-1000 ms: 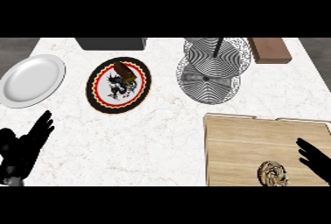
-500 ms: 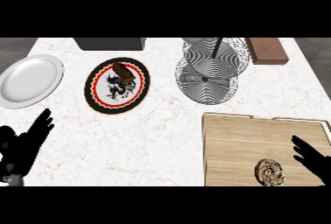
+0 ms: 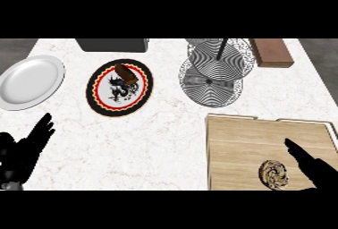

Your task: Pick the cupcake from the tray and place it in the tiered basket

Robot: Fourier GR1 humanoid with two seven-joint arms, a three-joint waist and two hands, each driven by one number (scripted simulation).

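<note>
White marble counter (image 3: 171, 120) is seen from steeply above; a wooden tray (image 3: 244, 143) is set at its lower right, raised rim visible along the top and left edges; the cupcake (image 3: 275, 174) sits on the tray near its lower edge, swirled top facing up, untouched.

Right hand (image 3: 315, 169) is over the tray's lower right part, fingers straight and pointing up-left, holding nothing; its fingertips are just beside the cupcake on the right, and contact cannot be told from this angle.

Left hand (image 3: 23, 152) is at the lower left edge of the view over bare counter, fingers extended and relaxed, nothing held; it is well apart from the tray.

Tiered basket (image 3: 217, 67) stands at the upper centre-right, above the tray; two round tiers with black-and-white swirl pattern are seen, offset one from the other, joined by a thin dark post; nothing is seen on either tier.

Patterned plate (image 3: 119, 86) with black centre design and red-yellow rim lies left of the basket; a small brown item (image 3: 126, 74) rests on its upper part; what it is cannot be told.

Plain white plate (image 3: 30, 81) lies near the left edge of the counter; a dark grey box (image 3: 112, 44) is at the top edge, cut off by the frame; a brown wooden block (image 3: 272, 52) lies at the top right, just beside the basket.
</note>
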